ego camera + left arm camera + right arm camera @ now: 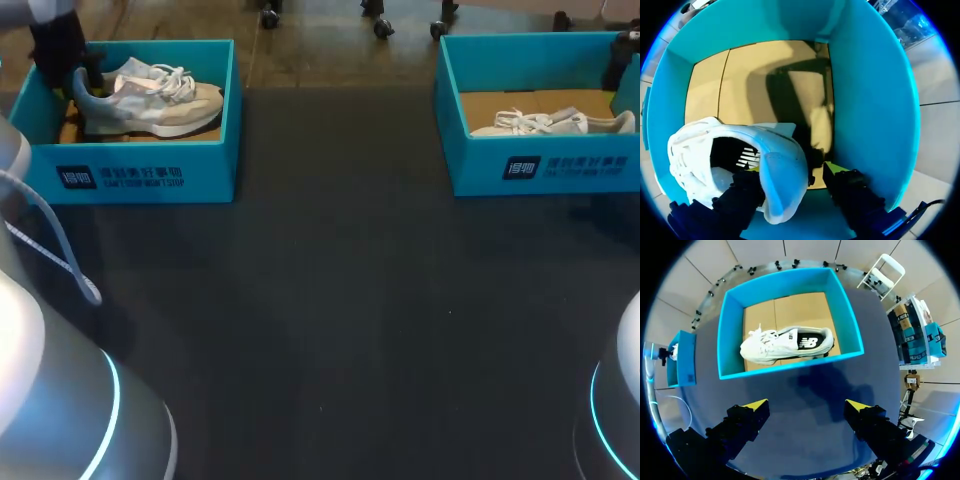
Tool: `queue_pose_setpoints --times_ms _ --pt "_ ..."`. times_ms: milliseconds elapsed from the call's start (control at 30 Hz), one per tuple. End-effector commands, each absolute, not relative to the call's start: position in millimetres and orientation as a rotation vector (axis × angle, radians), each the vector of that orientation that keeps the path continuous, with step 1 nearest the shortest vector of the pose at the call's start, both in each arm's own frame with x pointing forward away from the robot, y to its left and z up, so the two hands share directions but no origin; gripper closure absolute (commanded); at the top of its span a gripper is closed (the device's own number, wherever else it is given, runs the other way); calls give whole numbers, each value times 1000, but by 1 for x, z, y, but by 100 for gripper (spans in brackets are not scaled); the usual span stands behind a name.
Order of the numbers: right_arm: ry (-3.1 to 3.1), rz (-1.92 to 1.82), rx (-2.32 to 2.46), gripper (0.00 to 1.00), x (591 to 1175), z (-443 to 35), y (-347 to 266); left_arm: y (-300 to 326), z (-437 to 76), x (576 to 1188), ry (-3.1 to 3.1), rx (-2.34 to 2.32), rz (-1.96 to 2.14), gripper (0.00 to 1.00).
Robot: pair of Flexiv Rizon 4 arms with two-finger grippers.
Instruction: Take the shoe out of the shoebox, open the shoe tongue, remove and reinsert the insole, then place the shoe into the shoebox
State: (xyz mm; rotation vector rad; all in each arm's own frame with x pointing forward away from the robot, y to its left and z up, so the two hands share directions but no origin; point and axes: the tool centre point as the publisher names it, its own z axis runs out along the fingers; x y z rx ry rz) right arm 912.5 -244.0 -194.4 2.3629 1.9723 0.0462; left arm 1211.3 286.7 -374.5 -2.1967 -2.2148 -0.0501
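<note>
Presently left gripper (789,174) straddles heel of shoe (740,150) inside shoebox (875,100); whether clamped cannot be told. Right gripper (806,404) spread wide, empty, above table (330,300) near second shoebox (725,335).

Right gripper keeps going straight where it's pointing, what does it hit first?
Probably the bare table mat, just short of the right shoebox's near wall. Nothing lies between the right gripper and it. Depth is unclear, so the wall itself is possible.

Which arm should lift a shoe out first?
Left, probably: the left pincer sits inside its shoebox, straddling the heel of the shoe. The right pincer hangs open over the table, outside the other shoebox.
</note>
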Motion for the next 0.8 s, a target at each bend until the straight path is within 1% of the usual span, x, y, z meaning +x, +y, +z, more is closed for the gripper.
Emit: queue_pose_setpoints --times_ms 33,167,233,267,300,333,467,500,533,567,800 --pt "1971 45 2364 0 912 -195 -244 290 -380 1225 -2132 -2114 131 29" --pt "1971 45 2364 0 912 -195 -244 291 -382 1223 -2126 -2111 140 27" --pt "1971 45 2364 0 912 -195 -244 291 -383 1222 -2125 -2110 143 31" --pt "1971 45 2364 0 912 -195 -244 291 -383 1221 -2123 -2110 144 35" --pt "1971 45 2364 0 912 -195 -244 291 -384 1220 -2121 -2109 145 42" --pt "1971 45 2364 0 912 -195 -244 291 -385 1220 -2116 -2109 151 44" --pt "1971 45 2364 0 912 -195 -244 290 -387 1218 -2109 -2112 151 60" --pt "1971 45 2364 0 912 -195 -244 289 -387 1218 -2105 -2112 151 73" --pt "1971 45 2364 0 912 -195 -244 289 -387 1218 -2103 -2112 151 84" --pt "1971 45 2364 0 912 -195 -244 289 -388 1216 -2093 -2116 146 100" --pt "1971 45 2364 0 912 -195 -244 290 -383 1215 -2085 -2126 138 100"
